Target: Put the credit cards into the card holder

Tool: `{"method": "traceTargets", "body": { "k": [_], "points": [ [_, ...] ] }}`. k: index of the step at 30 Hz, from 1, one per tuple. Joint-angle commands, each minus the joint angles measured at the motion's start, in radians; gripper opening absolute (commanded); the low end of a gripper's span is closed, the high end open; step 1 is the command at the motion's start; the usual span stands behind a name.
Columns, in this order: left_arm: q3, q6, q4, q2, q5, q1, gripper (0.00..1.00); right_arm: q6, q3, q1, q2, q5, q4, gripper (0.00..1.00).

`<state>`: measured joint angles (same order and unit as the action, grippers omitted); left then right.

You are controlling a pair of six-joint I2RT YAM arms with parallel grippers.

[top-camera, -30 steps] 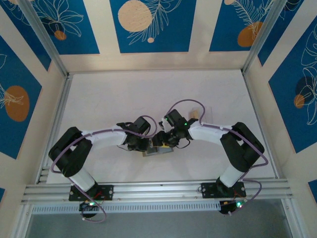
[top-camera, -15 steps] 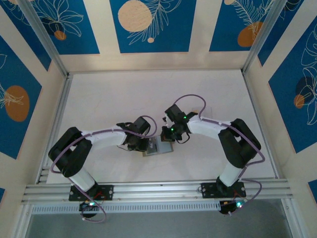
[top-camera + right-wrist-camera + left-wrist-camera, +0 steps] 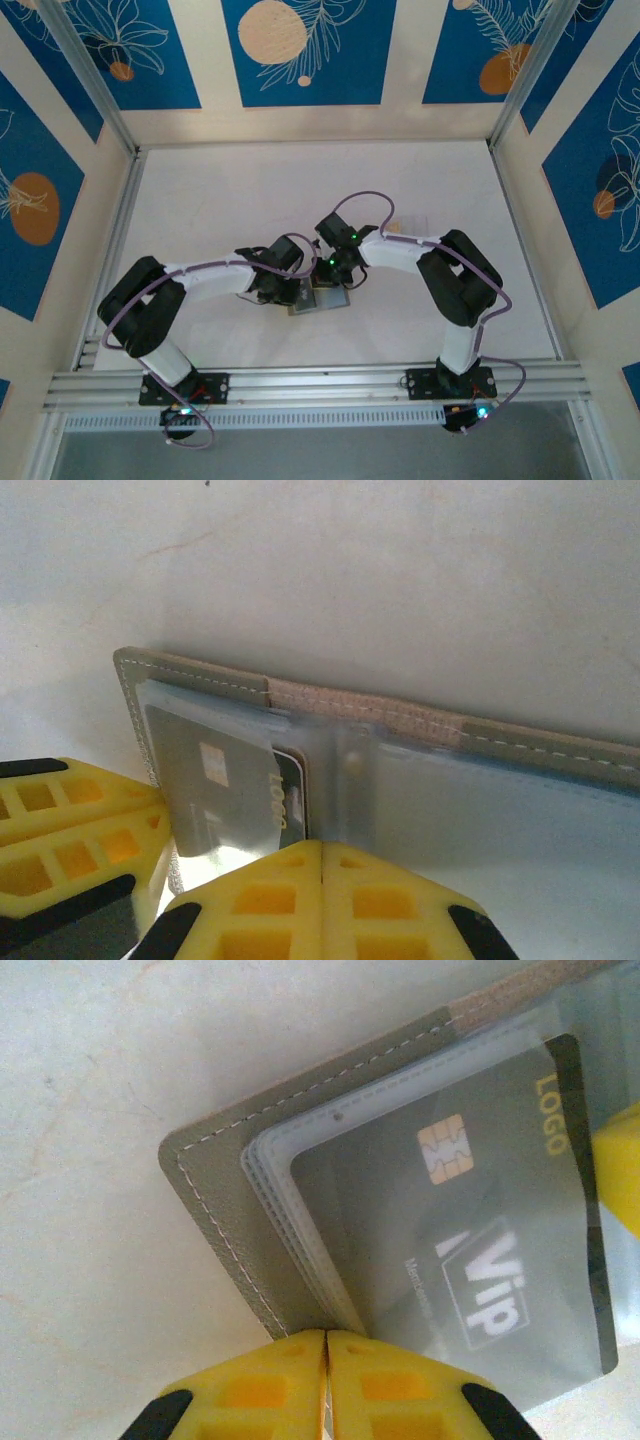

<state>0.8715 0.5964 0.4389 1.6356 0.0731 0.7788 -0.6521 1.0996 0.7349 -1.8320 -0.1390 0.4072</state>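
Note:
The grey card holder (image 3: pixel 225 1210) lies open on the table, its stitched edge and clear sleeves (image 3: pixel 470 790) showing. A dark credit card (image 3: pixel 480 1220) with a gold chip and "VIP" print sits inside a sleeve. A second dark card edge (image 3: pixel 292 792) shows behind it. My left gripper (image 3: pixel 327 1345) is shut, its yellow tips against the holder's near edge. My right gripper (image 3: pixel 322 852) is shut too, its tips touching the sleeves near the fold. From above, both grippers meet over the holder (image 3: pixel 322 300).
The white table (image 3: pixel 230 200) is walled by a metal frame and blue patterned panels. A small pale card-like piece (image 3: pixel 410 223) lies behind the right forearm. A rail (image 3: pixel 320 385) runs along the near edge.
My right gripper has shut, and the right arm has swung left, closer over the holder. The left arm has stayed put.

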Motion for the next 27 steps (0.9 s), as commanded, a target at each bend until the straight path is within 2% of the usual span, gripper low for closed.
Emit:
{"method": "traceTargets", "body": {
  "k": [1,3,7,12,20,27],
  "points": [
    [-0.045,0.003,-0.058,0.081,0.017,0.003,0.09,-0.017,-0.012,0.011,0.015,-0.086,-0.029,0.00],
    [-0.045,0.005,-0.060,0.079,0.017,0.003,0.09,-0.001,-0.014,-0.008,0.041,-0.023,0.023,0.00],
    [-0.054,0.007,-0.063,0.080,0.013,0.003,0.09,0.046,0.013,-0.029,0.085,0.187,0.157,0.00],
    [-0.060,0.009,-0.064,0.077,0.013,0.003,0.09,0.067,0.031,-0.048,0.045,0.268,0.217,0.00],
    [-0.055,0.009,-0.062,0.079,0.012,0.004,0.09,0.063,0.053,-0.013,-0.053,0.244,0.195,0.00],
    [-0.048,0.005,-0.055,0.086,0.009,0.004,0.09,0.065,0.031,-0.006,-0.038,0.005,0.119,0.00]
  ]
}}
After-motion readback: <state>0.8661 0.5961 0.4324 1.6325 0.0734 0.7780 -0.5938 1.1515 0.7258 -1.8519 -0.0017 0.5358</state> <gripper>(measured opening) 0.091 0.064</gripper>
